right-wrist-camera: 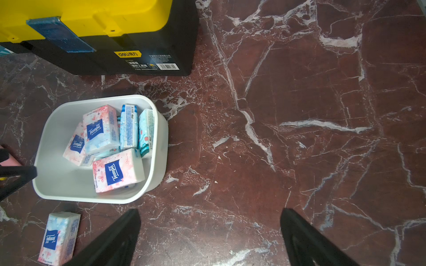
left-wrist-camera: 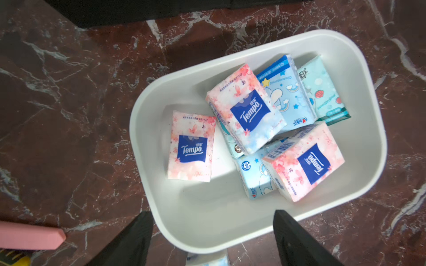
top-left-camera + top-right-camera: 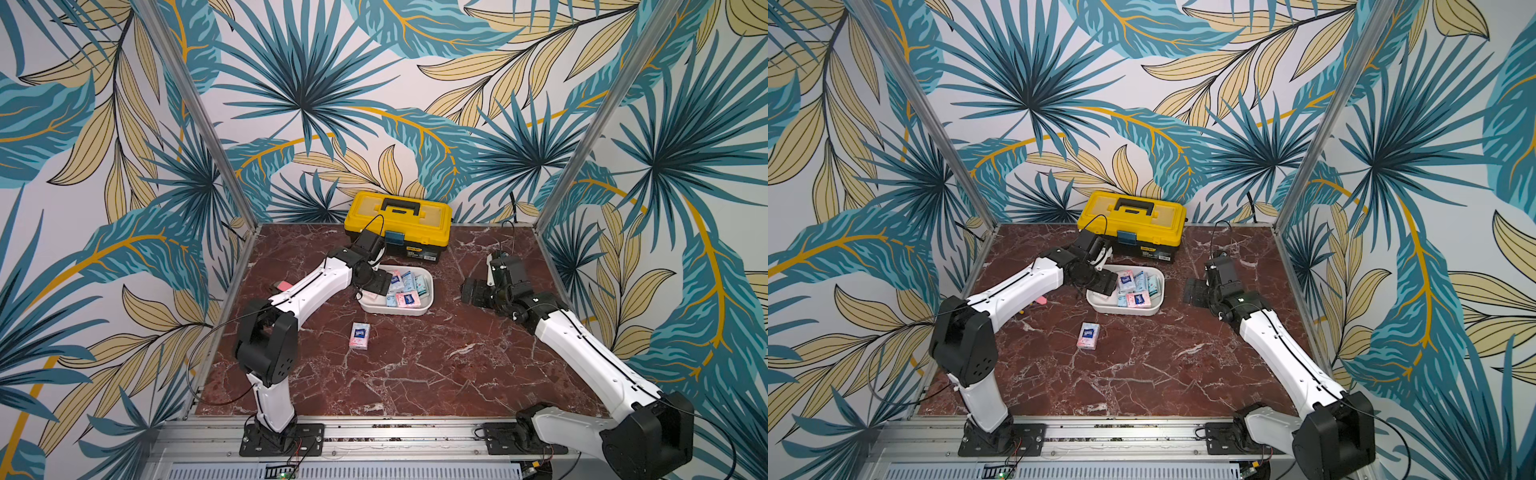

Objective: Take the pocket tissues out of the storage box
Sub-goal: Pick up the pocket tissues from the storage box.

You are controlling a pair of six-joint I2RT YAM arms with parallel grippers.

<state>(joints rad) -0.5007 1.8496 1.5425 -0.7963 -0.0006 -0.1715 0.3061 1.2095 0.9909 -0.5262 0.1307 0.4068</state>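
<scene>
In both top views the storage box [image 3: 395,311] sits mid-bench [image 3: 415,374], in front of the yellow toolbox [image 3: 399,216]. Pocket tissues [image 3: 408,298] lie inside it and one packet [image 3: 360,335] lies outside. Left wrist: left fingers [image 2: 136,237] released, empty, above the box rim. Right wrist: right fingers [image 1: 299,237] released, empty, over the bench beside the box.

"Tempo", white on a blue patch: read on three pink pocket tissues [image 2: 250,112] in the storage box [image 2: 207,230], and on one more packet [image 1: 58,239] lying on the worktop [image 1: 299,115] on the near side of the box. Yellow badge "deli" on the black front of the toolbox [image 1: 96,39], far side. The sticker beside it carries a barcode, small print unreadable. Light-blue packets [image 2: 288,96]: lettering too small to read.
</scene>
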